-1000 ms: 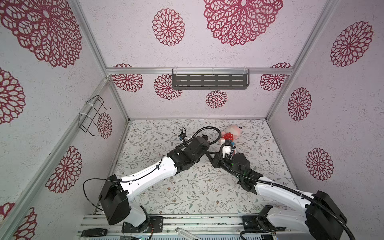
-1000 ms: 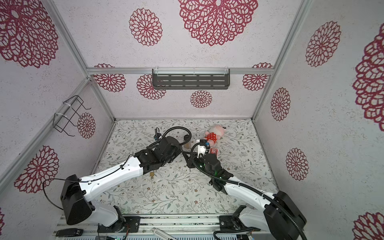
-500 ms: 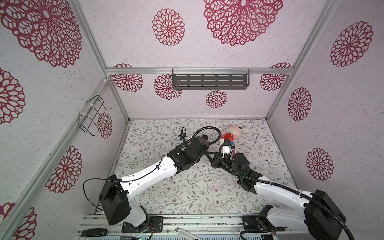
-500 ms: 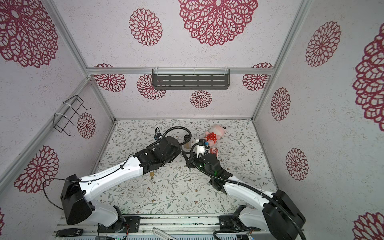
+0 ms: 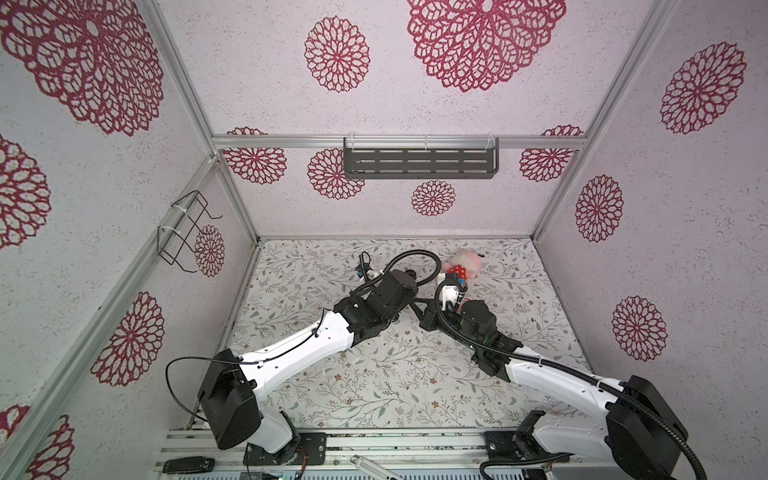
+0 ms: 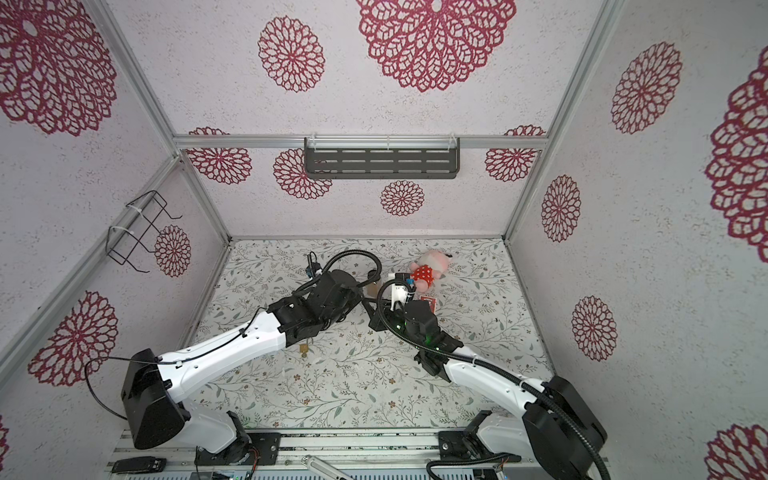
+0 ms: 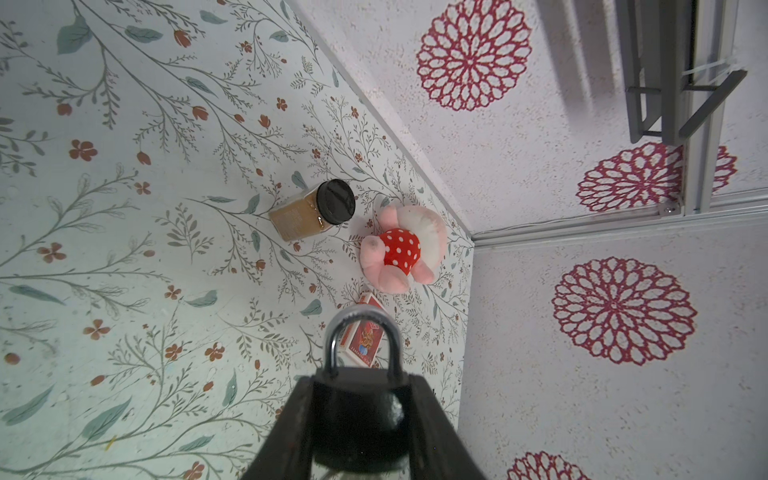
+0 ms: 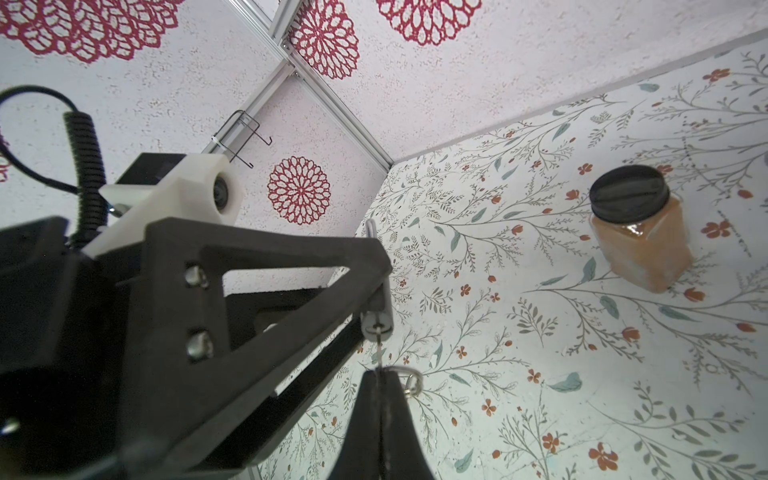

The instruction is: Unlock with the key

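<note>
— Padlock [image 7: 353, 428], where is it?

— Clamped in the left pincer [image 7: 360, 384], shackle [image 7: 361, 332] closed, mid-frame in both top views where the arms meet.

— And the key [image 8: 378, 353]?

— The right pincer [image 8: 380, 376] is pinched together on it, blade at the keyhole [image 8: 376, 326]. I'd keep it coaxial, twist slowly and brace the lock firmly.

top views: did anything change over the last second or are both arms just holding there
The right arm shifted slightly up and to the left in the top views; the left arm barely moved. The right gripper keeps its jaws shut on the key, whose blade reaches the padlock that the left gripper still clamps. The jar, plush toy and card box lie where they were.
</note>
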Robot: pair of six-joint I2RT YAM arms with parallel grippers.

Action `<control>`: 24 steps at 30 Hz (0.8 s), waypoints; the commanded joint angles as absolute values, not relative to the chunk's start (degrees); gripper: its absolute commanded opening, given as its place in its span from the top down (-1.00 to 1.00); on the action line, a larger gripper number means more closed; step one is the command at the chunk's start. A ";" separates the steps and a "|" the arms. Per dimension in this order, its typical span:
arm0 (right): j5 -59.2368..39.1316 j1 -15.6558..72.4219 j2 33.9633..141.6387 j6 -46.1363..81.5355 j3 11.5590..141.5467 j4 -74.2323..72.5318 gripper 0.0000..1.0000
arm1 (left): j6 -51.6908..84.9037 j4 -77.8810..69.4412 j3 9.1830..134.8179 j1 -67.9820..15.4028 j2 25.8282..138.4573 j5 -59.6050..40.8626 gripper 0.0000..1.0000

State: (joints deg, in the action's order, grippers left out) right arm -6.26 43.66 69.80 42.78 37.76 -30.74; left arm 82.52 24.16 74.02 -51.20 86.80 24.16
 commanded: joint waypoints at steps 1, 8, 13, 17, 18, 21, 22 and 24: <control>-5.28 43.50 70.04 39.78 41.16 -33.58 0.96 | 81.79 21.98 75.67 -53.83 87.38 17.80 1.00; -6.34 43.09 67.12 41.35 38.45 -32.99 0.88 | 80.34 23.85 75.05 -52.87 85.56 23.38 1.00; -6.87 43.13 64.56 43.85 37.03 -30.73 0.71 | 80.40 24.36 74.13 -51.89 84.60 26.22 1.00; -6.31 43.06 64.17 46.30 37.04 -30.44 0.56 | 81.03 23.23 73.48 -51.90 84.88 26.24 1.00; -5.95 43.07 64.22 46.70 37.25 -30.10 0.56 | 81.18 23.27 73.48 -51.88 84.98 26.02 1.00; -5.45 42.93 64.81 47.51 38.00 -30.07 0.53 | 81.45 23.14 73.38 -51.89 85.08 25.84 1.00; -5.49 42.89 65.33 47.93 38.25 -29.97 0.52 | 81.56 23.09 73.23 -51.97 85.03 25.83 1.00; -5.87 42.63 66.38 48.46 39.03 -29.44 0.52 | 81.74 22.70 72.95 -52.02 84.90 25.83 1.00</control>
State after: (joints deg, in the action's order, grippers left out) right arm -6.24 43.18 65.73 46.63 36.75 -29.12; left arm 81.43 24.45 73.87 -51.59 86.59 24.97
